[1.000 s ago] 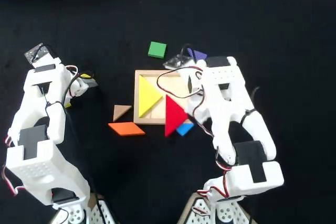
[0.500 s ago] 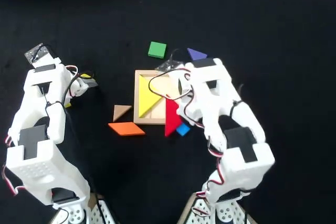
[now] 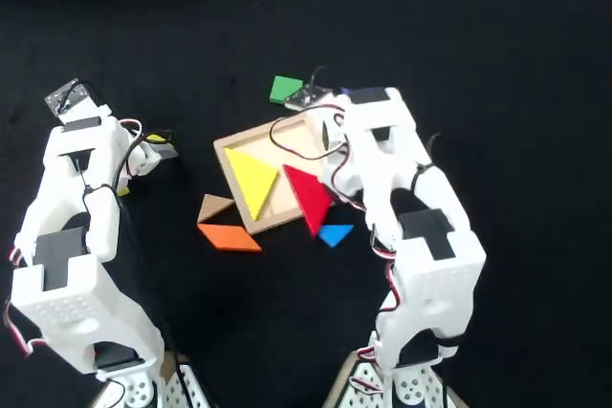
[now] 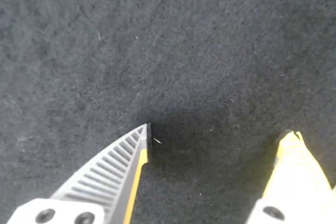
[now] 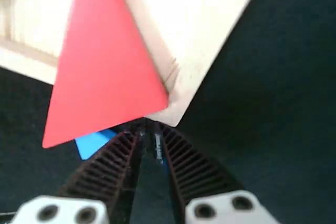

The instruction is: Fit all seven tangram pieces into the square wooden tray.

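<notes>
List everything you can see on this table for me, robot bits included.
Tray: one, pale wood, mid-table, lying askew.
Yellow triangle: one, yellow, inside the tray.
Red triangle: one, red, lying across the tray's rim.
Blue piece: one, blue, on the cloth by the red triangle's tip.
Orange parallelogram: one, orange, on the cloth outside the tray.
Brown triangle: one, brown, between the orange parallelogram and the tray.
Green square: one, green, on the cloth beyond the tray.
Cloth: one, black, covering the table.
Left claw: one, open, over bare cloth.
Right claw: one, black, shut, at the tray's corner.
</notes>
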